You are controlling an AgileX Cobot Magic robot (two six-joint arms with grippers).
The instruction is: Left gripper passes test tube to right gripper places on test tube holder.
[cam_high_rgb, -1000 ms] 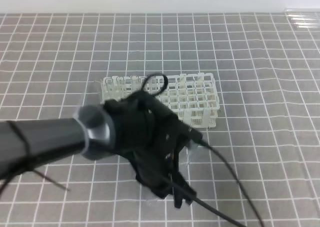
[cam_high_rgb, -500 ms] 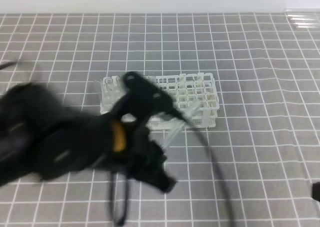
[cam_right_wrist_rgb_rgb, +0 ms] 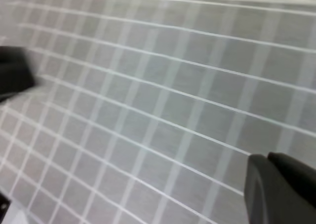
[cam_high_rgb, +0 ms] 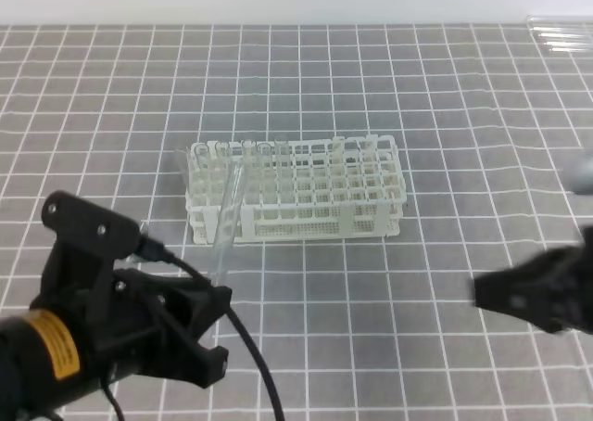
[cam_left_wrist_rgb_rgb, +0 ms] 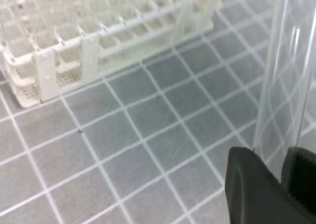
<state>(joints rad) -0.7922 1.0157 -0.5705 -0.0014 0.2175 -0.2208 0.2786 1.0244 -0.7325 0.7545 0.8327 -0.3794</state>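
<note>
Lower left, the left end effector (cam_high_rgb: 199, 333) clenched the test tube (cam_high_rgb: 227, 212) by its base, upright before the test tube holder (cam_high_rgb: 296, 189); fragile, slippery glass, best taken mid-length; right end effector (cam_high_rgb: 505, 291) closed, empty

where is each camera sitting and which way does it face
Exterior high: above the table's near edge, looking down and forward at the test tube holder; left hand holds the test tube upright, right hand blurred at right.
Left wrist: on the left arm, low, facing the holder; its fingers and the tube fill the right.
Right wrist: on the right arm, facing bare gridded mat; one dark finger shows.
Shared: exterior and left wrist both show holder and tube.
</note>
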